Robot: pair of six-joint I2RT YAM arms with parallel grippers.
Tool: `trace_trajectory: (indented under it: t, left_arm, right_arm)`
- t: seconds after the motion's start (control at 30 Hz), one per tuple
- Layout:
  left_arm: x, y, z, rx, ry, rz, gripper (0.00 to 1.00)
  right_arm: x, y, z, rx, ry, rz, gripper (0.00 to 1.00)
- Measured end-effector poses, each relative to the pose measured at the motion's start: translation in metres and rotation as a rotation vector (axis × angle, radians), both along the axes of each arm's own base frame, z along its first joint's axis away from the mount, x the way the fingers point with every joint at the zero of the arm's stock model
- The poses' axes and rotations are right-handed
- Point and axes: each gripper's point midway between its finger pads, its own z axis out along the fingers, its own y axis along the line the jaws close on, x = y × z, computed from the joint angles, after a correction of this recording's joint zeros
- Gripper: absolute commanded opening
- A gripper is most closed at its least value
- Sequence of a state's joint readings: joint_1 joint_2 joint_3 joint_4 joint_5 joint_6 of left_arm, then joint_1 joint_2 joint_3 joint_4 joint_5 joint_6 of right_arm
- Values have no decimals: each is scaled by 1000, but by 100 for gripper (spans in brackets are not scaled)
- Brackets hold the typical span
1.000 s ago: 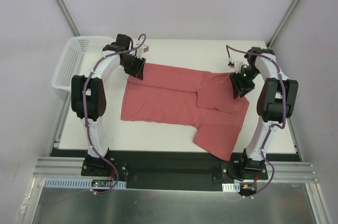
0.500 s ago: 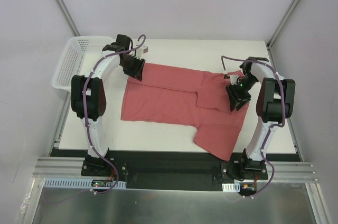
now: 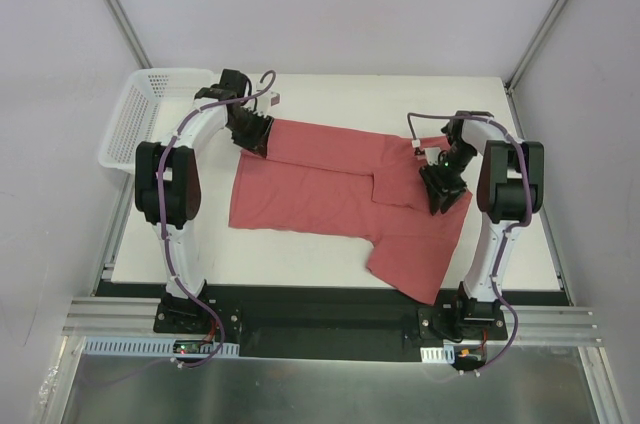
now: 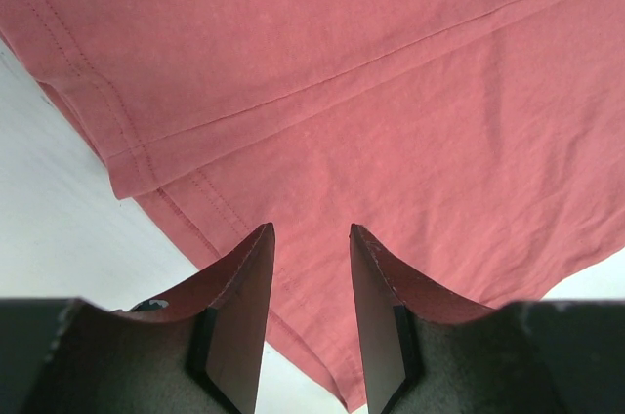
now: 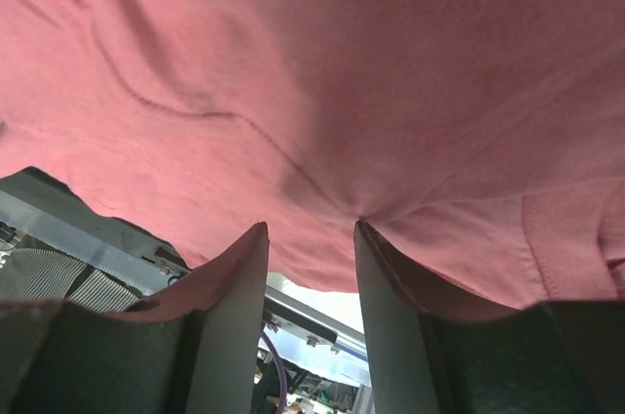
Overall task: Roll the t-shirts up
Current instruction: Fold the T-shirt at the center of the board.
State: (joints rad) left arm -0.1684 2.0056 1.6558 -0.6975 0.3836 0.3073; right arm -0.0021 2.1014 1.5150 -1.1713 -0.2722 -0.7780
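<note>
**Shirt spread flat, a pincer at each end, no roll begun**

Top view: the t-shirt (image 3: 320, 179) lies on the surface (image 3: 290, 252), long axis left to right, its near-right part reaching over the near edge. The left pincer (image 3: 252, 134) sits at the far-left corner, near the basket (image 3: 135, 119). The right pincer (image 3: 441, 192) is over the right-hand part, beside a folded flap. Each arm is nearer its own end.

Left wrist: jaws narrow, with nothing in the gap. A stitched hem on doubled cloth lies directly ahead.

Right wrist: jaws likewise narrow and empty. The cloth puckers at one tip, which the top view hides. I judge the next move to be a pinch at each end.
</note>
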Motion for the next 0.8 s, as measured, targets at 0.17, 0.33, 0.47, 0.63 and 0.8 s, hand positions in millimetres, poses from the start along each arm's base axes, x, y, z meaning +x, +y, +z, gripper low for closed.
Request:
trace_trajectory:
  t: [0.17, 0.33, 0.47, 0.63, 0.8]
  left_arm:
    - [0, 0, 0, 1, 0, 0, 37]
    - [0, 0, 0, 1, 0, 0, 37]
    - [0, 0, 0, 1, 0, 0, 37]
    - [0, 1, -1, 3, -1, -2, 37]
    - [-1, 1, -1, 5, 2, -4, 37]
  right_arm:
    - [2, -4, -3, -24, -4, 4, 42]
    - [2, -7, -8, -49, -13, 18, 39]
    - [-1, -6, -9, -70, -9, 43, 32]
    - [-3, -4, -10, -96, -14, 75, 27]
    - [-2, -5, -10, -115, -37, 87, 27]
